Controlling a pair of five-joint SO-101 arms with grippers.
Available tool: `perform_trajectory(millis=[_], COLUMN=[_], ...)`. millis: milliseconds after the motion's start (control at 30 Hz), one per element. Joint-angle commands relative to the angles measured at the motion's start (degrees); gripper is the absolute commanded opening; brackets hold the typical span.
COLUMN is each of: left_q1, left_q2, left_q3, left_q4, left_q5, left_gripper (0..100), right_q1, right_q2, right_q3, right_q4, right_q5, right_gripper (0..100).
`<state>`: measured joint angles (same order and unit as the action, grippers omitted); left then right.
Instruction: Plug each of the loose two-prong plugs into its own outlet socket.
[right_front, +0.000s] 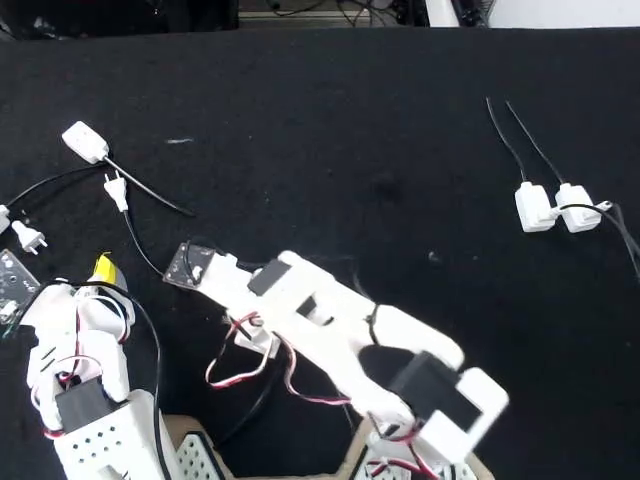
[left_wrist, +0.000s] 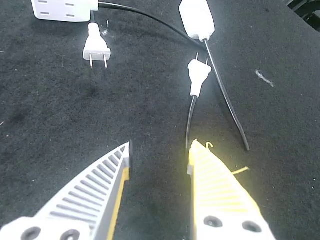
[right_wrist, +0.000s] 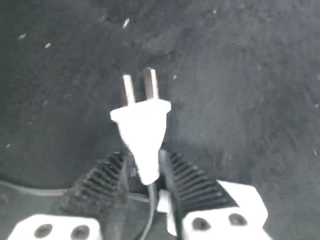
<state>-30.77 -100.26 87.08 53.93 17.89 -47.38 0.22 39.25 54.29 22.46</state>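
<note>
One plug (right_wrist: 141, 125), likely light, rigid and slick, sits pinched by its body in the right claw (right_wrist: 145, 157), prongs free. The left claw (left_wrist: 160, 145) hangs spread.

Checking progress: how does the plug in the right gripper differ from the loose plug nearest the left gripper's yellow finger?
The held plug is clamped in the shut right gripper; the loose plug lies free on the mat, ahead of the open left gripper. The held plug's prongs face bare mat; the loose plug's point at a small white socket nearby. Both are white, two-pronged, unplugged.
</note>
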Motion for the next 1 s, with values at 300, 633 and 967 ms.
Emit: perform_trajectory(millis=[300,633,967], left_q1=[-0.4,-0.4,-0.4], left_q2=[-0.5,-0.5,-0.5], left_q3=[-3.3,-3.3,-3.3], left_q4=[-0.9,-0.9,-0.9], left_q5=[0.4,0.4,0.4], left_gripper=[19,19,19], right_q1=[0.3,0.4,0.3], right_q2=[3.6,3.7,3.7], right_q3=[-13.3,-10.9,-9.2], right_q4=[6.2,4.7,4.7], right_q5=[-2.4,-1.8,3.7], right_gripper=[13.0,12.9,12.9])
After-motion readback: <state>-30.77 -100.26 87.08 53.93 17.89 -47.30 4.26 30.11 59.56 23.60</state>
